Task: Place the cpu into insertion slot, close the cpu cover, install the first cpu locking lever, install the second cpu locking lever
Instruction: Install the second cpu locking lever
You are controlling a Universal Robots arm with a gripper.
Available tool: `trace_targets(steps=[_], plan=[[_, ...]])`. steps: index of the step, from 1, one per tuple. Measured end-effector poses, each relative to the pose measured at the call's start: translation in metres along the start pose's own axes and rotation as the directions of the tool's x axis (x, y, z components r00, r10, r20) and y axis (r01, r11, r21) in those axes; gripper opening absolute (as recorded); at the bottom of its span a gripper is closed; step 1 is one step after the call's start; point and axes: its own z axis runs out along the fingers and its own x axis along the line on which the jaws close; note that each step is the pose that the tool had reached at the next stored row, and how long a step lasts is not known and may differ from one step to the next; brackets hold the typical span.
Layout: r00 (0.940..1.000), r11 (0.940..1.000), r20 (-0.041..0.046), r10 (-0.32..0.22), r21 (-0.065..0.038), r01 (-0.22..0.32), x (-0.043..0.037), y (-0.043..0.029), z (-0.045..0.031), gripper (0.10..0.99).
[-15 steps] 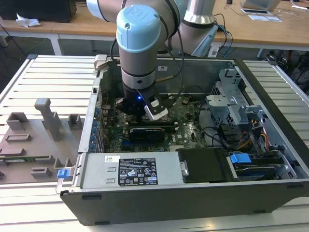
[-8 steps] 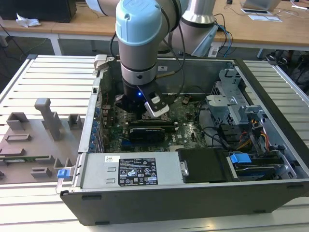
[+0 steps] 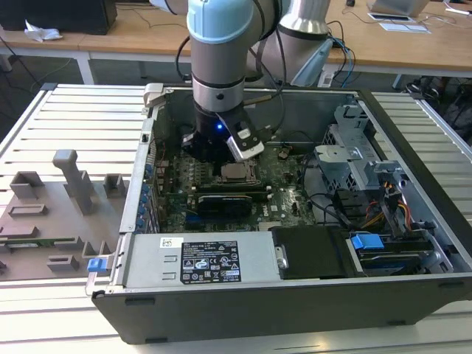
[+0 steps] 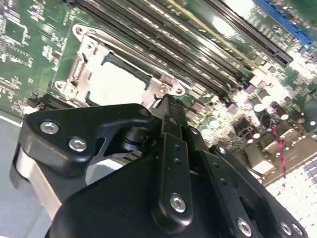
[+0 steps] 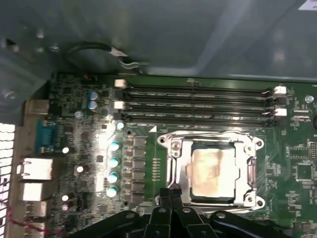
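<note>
Hanging low inside the open computer case (image 3: pixel 413 158), with the arm (image 3: pixel 217 44) dropping straight down over the motherboard (image 3: pixel 291 199) in the exterior view. Showing the gripper (image 5: pixel 171 191) in both wrist views (image 4: pixel 166 101) with its black fingertips drawn narrow, tip against tip, nothing seen between them, and parked just beside one edge of the socket.

Finding the cpu (image 5: pixel 212 168) lying flat in the socket, dull silver top up, also seen in the second wrist view (image 4: pixel 116 82) and, small, in the exterior view (image 3: pixel 234 172). Finding the cpu cover (image 5: pixel 179 168) down flat around it (image 4: pixel 161 89), framing the chip on all four sides. Tracing a thin wire lever (image 5: pixel 213 135) along the cover's far edge; hard to tell whether latched or merely lying there.

Leaving little room around the socket: memory slots (image 5: pixel 198 99) close along one side, a row of pale-topped capacitors (image 5: pixel 113 161) on another, the long black card (image 3: pixel 232 200) just beside it toward the exterior view's near edge, and the drive cage (image 3: pixel 354 158) standing well apart on the exterior view's right. Bounding it all with the case walls.

Noting a white label with dark print (image 3: pixel 210 262) on the metal box at the case's near side, too small to make out
</note>
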Motion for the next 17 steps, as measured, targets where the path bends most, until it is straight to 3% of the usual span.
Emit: trace_targets(steps=[3, 7, 17], plan=[[0.9998, 0.9999, -0.0197, 0.002, 0.014, -0.001, -0.0183, 0.0017, 0.0006, 0.106], [0.9997, 0.9994, -0.0231, 0.002, 0.035, -0.001, -0.0228, 0.0034, -0.0043, 0.106], [0.9995, 0.9985, -0.0302, 0.003, 0.054, -0.001, -0.0294, 0.0057, -0.0173, 0.106]])
